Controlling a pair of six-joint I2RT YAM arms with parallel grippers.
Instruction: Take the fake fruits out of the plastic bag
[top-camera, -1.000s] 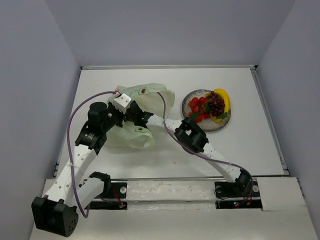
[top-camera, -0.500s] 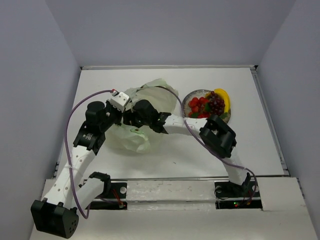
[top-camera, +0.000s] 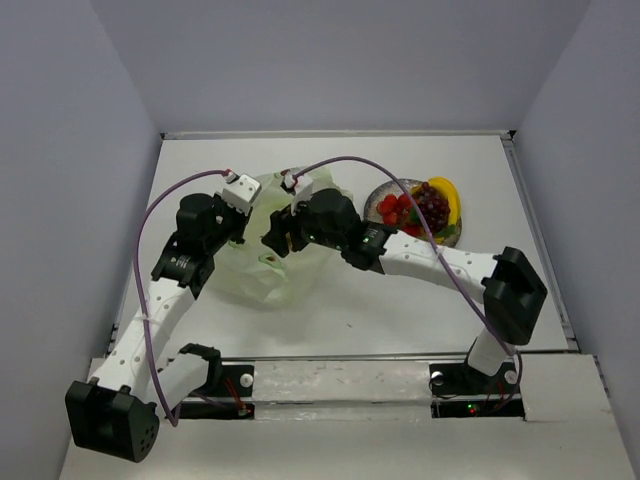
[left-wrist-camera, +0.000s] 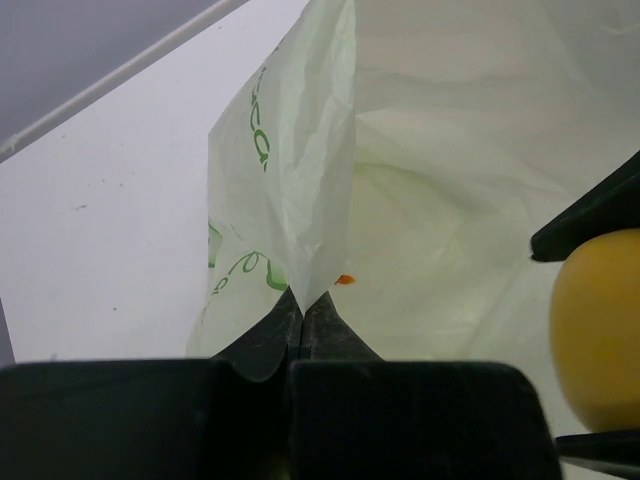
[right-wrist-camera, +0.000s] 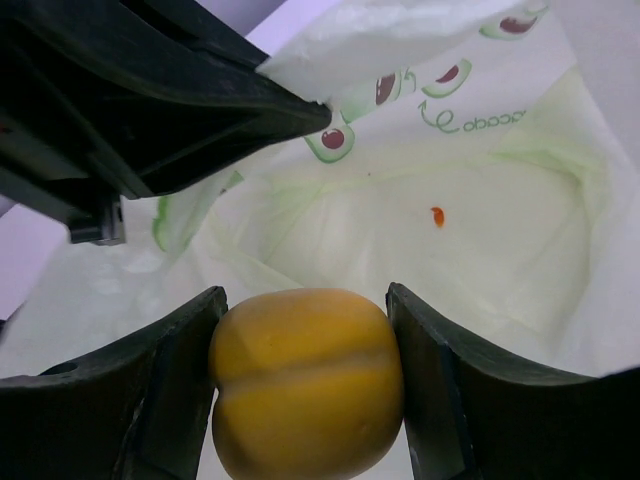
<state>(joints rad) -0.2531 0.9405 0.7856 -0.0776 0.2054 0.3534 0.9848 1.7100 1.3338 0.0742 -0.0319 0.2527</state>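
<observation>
The pale yellow-green plastic bag (top-camera: 250, 275) lies left of centre, its mouth raised. My left gripper (left-wrist-camera: 303, 300) is shut on a fold of the bag's edge and holds it up; from above the left gripper (top-camera: 243, 222) is at the bag's top. My right gripper (right-wrist-camera: 305, 295) is inside the bag's mouth, shut on a yellow-orange round fruit (right-wrist-camera: 305, 385). That fruit (left-wrist-camera: 595, 345) also shows at the right edge of the left wrist view. On the plate (top-camera: 388, 187) lie a red berry cluster (top-camera: 395, 210), a grape bunch (top-camera: 432, 208) and a banana (top-camera: 450, 198).
The right forearm (top-camera: 430, 262) stretches across the front of the plate, with its elbow (top-camera: 515, 290) near the right side. A purple cable (top-camera: 345, 162) arcs above the bag. White walls ring the table (top-camera: 350, 320).
The right arm's elbow has swung far to the right and its wrist has moved back and right at the bag's mouth. The bag's back edge has sunk a little. The left gripper stays shut on the bag.
</observation>
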